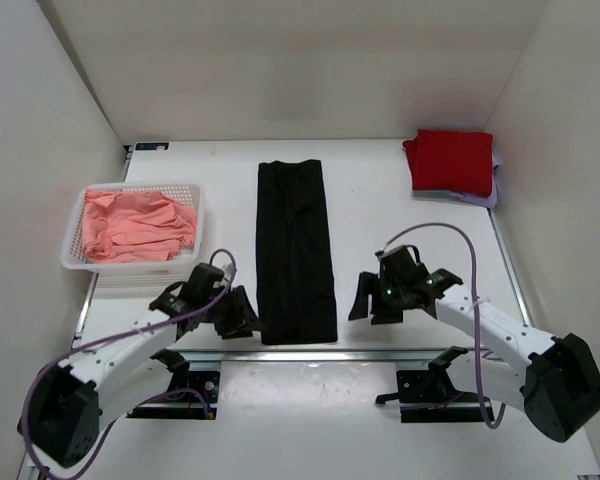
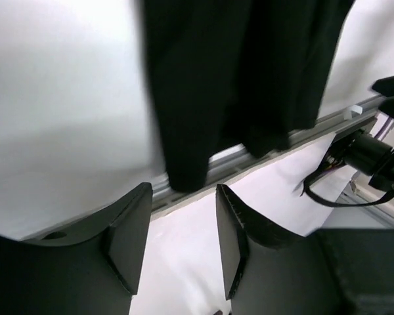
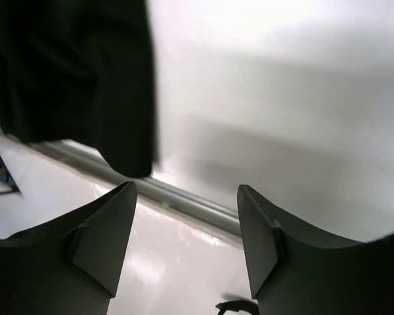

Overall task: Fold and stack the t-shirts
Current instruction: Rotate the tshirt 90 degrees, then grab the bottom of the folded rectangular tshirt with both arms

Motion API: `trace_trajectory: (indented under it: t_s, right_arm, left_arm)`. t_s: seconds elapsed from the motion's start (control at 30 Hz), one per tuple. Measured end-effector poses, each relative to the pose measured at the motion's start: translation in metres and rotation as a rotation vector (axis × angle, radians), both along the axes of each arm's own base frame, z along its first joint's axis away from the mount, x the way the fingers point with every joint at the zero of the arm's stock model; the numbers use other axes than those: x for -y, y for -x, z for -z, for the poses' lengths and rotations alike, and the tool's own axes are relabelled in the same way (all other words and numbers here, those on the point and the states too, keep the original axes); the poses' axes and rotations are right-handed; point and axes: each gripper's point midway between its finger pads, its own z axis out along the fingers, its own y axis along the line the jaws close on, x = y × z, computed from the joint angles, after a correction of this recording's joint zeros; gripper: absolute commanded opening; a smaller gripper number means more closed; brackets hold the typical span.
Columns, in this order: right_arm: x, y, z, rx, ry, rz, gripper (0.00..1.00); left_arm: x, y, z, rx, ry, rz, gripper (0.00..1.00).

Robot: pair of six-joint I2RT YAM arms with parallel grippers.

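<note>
A black t-shirt (image 1: 295, 250), folded into a long narrow strip, lies in the middle of the table, its near end at the table's front edge. My left gripper (image 1: 242, 315) stands just left of that near end, open and empty. My right gripper (image 1: 365, 300) stands a little to its right, also open and empty. The left wrist view shows the black t-shirt (image 2: 236, 79) beyond my left gripper (image 2: 184, 190). The right wrist view shows the shirt's corner (image 3: 72, 72) up and left of my right gripper (image 3: 187, 188). A folded red t-shirt (image 1: 450, 160) rests on a pale lilac one (image 1: 492, 190) at the back right. Salmon-pink t-shirts (image 1: 135, 225) lie crumpled in the basket.
The white mesh basket (image 1: 75, 225) stands at the left side of the table. A metal rail (image 1: 300, 355) runs along the front edge under the shirt's end. White walls close in the back and both sides. Cables loop over both arms.
</note>
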Motion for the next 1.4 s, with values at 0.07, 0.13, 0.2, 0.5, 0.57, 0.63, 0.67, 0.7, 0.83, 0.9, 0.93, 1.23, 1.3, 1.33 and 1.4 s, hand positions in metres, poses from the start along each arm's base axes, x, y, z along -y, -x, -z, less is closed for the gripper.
trace_trajectory:
  t_s: [0.07, 0.13, 0.2, 0.5, 0.57, 0.63, 0.67, 0.7, 0.83, 0.9, 0.93, 1.23, 1.3, 1.33, 1.4]
  right_arm:
    - [0.005, 0.020, 0.015, -0.057, -0.017, 0.020, 0.60]
    - [0.007, 0.036, 0.028, -0.108, -0.032, 0.035, 0.60]
    - [0.006, 0.047, 0.038, -0.147, -0.046, 0.043, 0.59]
    - [-0.024, 0.043, 0.037, -0.167, -0.170, 0.047, 0.59]
    - [-0.029, 0.042, 0.036, -0.169, -0.187, 0.039, 0.59]
    - [-0.035, 0.041, 0.036, -0.172, -0.202, 0.032, 0.59]
    - [-0.039, 0.041, 0.036, -0.176, -0.211, 0.028, 0.59]
    - [-0.042, 0.042, 0.036, -0.180, -0.221, 0.023, 0.58]
    - [-0.057, 0.045, 0.037, -0.194, -0.237, -0.017, 0.52]
    - [-0.063, 0.047, 0.039, -0.203, -0.239, -0.042, 0.16]
    - [-0.065, 0.048, 0.041, -0.202, -0.235, -0.055, 0.01]
    - [-0.066, 0.076, 0.052, -0.260, -0.165, -0.148, 0.00]
    - [-0.062, 0.090, 0.052, -0.281, -0.154, -0.181, 0.01]
    - [-0.060, 0.097, 0.052, -0.289, -0.155, -0.195, 0.00]
    - [-0.058, 0.099, 0.050, -0.267, -0.171, -0.200, 0.00]
  left_arm:
    - [-0.004, 0.016, 0.010, -0.015, 0.014, -0.013, 0.54]
    - [-0.003, 0.020, 0.011, -0.002, 0.044, -0.033, 0.52]
    - [-0.003, 0.020, 0.012, 0.015, 0.072, -0.058, 0.52]
    - [-0.004, 0.014, 0.026, 0.012, 0.072, -0.137, 0.53]
    - [-0.003, 0.013, 0.030, 0.007, 0.063, -0.140, 0.52]
    - [-0.001, 0.011, 0.032, 0.002, 0.058, -0.141, 0.51]
    - [0.002, 0.010, 0.033, 0.003, 0.061, -0.138, 0.52]
    - [0.004, 0.009, 0.033, 0.004, 0.065, -0.135, 0.53]
    - [0.014, 0.005, 0.031, 0.010, 0.074, -0.112, 0.37]
    - [0.016, 0.003, 0.033, 0.009, 0.072, -0.121, 0.09]
    - [0.016, 0.002, 0.034, 0.014, 0.069, -0.123, 0.00]
    - [0.013, 0.015, 0.029, 0.005, 0.069, -0.098, 0.00]
    - [0.011, 0.023, 0.023, 0.008, 0.091, -0.093, 0.00]
    - [0.009, 0.028, 0.022, 0.003, 0.105, -0.091, 0.00]
    - [0.006, 0.039, 0.023, -0.014, 0.128, -0.092, 0.00]
